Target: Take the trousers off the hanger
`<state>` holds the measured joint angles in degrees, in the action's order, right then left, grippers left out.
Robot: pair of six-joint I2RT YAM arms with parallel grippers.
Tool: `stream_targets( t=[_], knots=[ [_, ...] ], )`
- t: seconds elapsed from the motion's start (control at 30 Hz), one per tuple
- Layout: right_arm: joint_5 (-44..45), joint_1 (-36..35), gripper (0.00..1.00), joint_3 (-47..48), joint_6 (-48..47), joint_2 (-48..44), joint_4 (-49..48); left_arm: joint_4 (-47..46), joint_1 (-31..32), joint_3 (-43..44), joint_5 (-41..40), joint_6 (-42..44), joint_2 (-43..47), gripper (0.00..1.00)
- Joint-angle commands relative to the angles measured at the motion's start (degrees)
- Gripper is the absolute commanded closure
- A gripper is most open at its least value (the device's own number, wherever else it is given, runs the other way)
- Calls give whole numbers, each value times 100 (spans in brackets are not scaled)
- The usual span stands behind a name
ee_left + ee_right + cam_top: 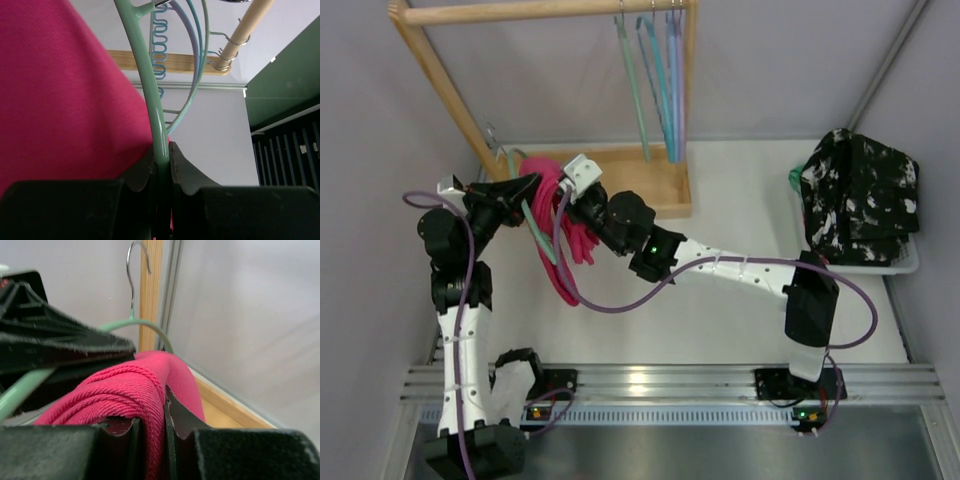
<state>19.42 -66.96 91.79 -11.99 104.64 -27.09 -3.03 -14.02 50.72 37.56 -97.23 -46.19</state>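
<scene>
Left claw (161,152) clamps the hanger (148,85); right claw (154,412) pinches the trousers (125,385). A crooked pull could snag them and twist the thin hanger loose.

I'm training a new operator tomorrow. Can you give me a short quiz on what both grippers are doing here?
1. True or false: the left gripper is shut on the hanger.
2. The right gripper pinches: A) the trousers B) the hanger's hook C) nothing.
3. On which side of the top view does the basket of speckled clothes sit?
Key: 1 true; 2 A; 3 right.
</scene>
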Motion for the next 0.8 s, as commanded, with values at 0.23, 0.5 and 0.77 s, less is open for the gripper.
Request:
stream_targets(
  t=[0.23,0.5,0.77],
  knots=[
    [44,288,100,1578,100,-954,-561,178,-4,-554,-188,617,251,100],
    [132,499,100,2351,4,-1033,-525,786,-4,-870,-346,881,322,100],
    [45,535,100,3091,-461,-1314,-612,786,-13,-967,-293,1224,330,100]
  ],
)
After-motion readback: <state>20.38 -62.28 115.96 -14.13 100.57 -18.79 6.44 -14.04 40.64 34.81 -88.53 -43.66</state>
